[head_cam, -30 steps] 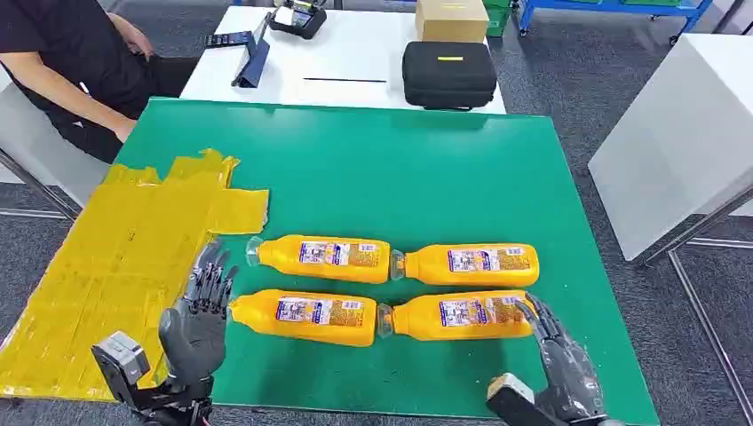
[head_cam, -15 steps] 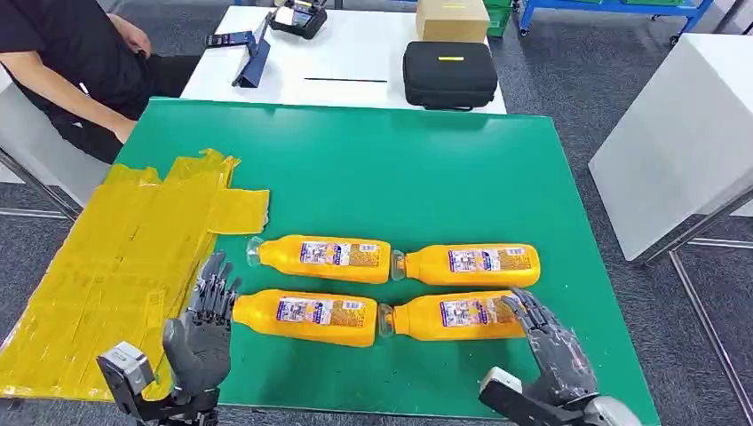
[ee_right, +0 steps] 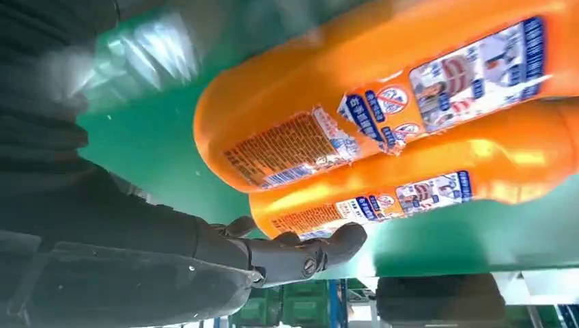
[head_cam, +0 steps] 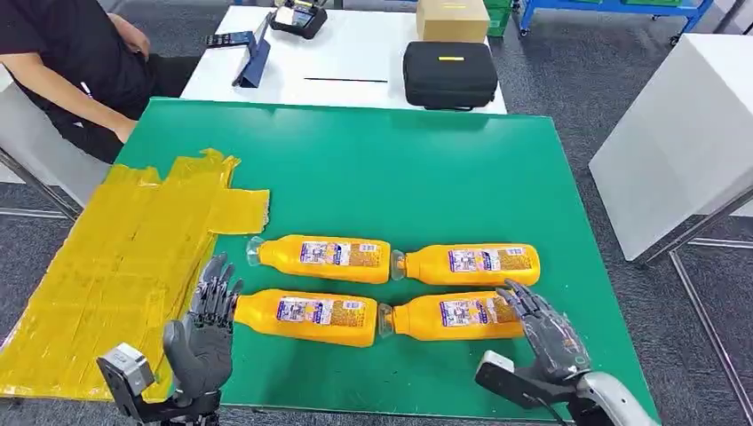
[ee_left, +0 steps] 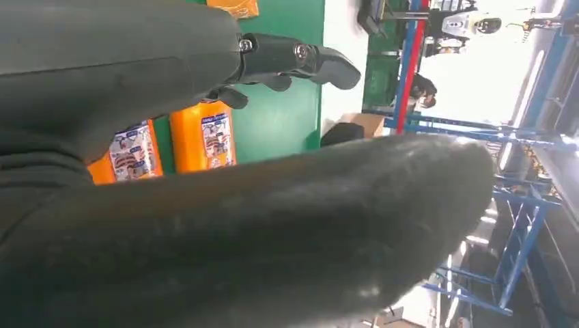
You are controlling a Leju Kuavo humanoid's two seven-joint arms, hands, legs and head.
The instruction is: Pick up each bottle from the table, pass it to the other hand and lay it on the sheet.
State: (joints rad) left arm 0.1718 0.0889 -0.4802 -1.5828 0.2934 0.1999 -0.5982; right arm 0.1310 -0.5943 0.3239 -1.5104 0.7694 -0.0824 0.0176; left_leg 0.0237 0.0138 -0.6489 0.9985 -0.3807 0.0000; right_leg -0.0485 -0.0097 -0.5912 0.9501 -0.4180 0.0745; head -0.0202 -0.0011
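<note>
While both robot hands stay spread, 4 glossy orange bottles lie on green felt.

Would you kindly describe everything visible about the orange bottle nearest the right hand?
The near-right bottle is orange, plastic-looking, with a printed blue-and-white label and a clear cap pointing toward the near-left bottle. It lies on its side on the green table, parallel to the bottle behind it. The right hand is at its base end, fingers spread.
</note>
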